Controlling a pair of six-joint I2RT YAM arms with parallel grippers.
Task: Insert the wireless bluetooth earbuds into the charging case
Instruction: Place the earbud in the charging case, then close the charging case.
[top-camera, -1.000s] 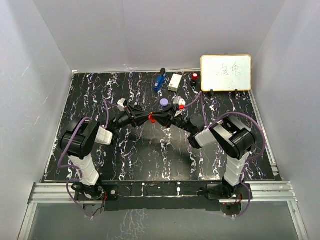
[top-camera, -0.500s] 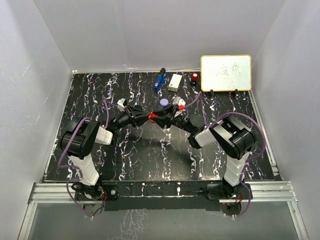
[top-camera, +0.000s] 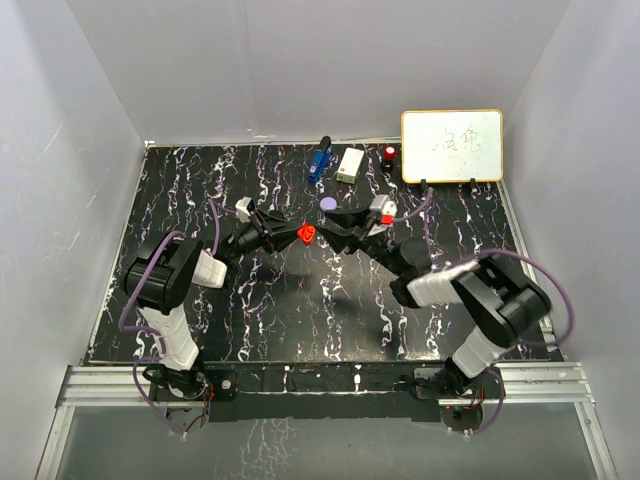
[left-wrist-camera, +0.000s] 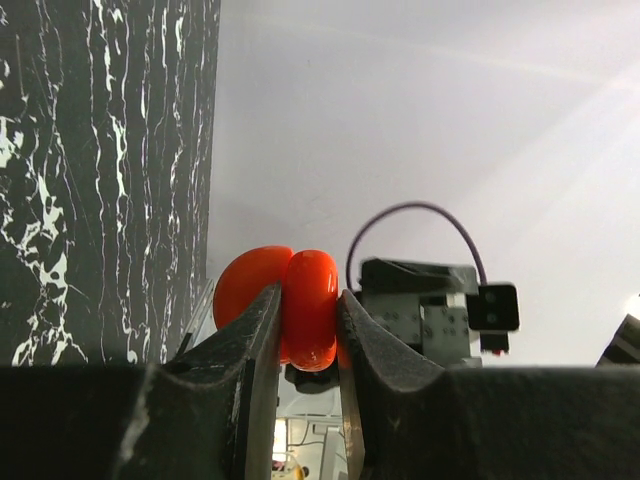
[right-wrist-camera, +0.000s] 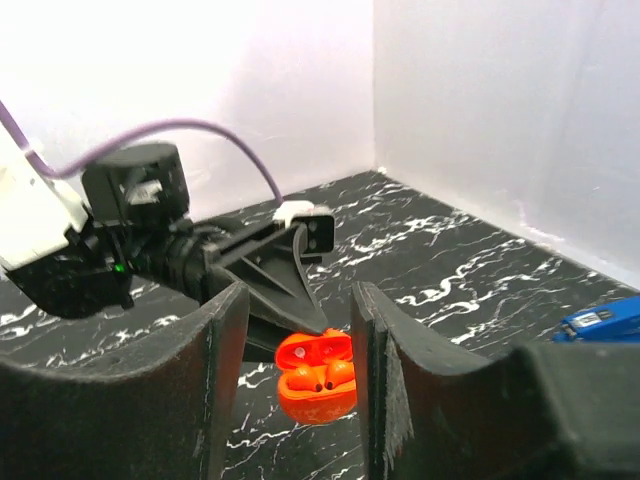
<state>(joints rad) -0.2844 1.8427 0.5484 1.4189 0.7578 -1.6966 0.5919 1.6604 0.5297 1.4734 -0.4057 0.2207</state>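
Left gripper (top-camera: 293, 238) pinches red case (right-wrist-camera: 317, 377); right gripper (top-camera: 333, 236), jaws apart and empty at 3 o'clock, should press earbuds (right-wrist-camera: 330, 381) squarely.

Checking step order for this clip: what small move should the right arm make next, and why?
Probably press the red case shut: clamped in the left gripper, it gapes open with two earbuds apparently seated, and the right gripper stands open, empty, facing it.

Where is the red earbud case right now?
In the top view the red case is held above mid-table in the left gripper, just left of the right gripper and near the purple case.
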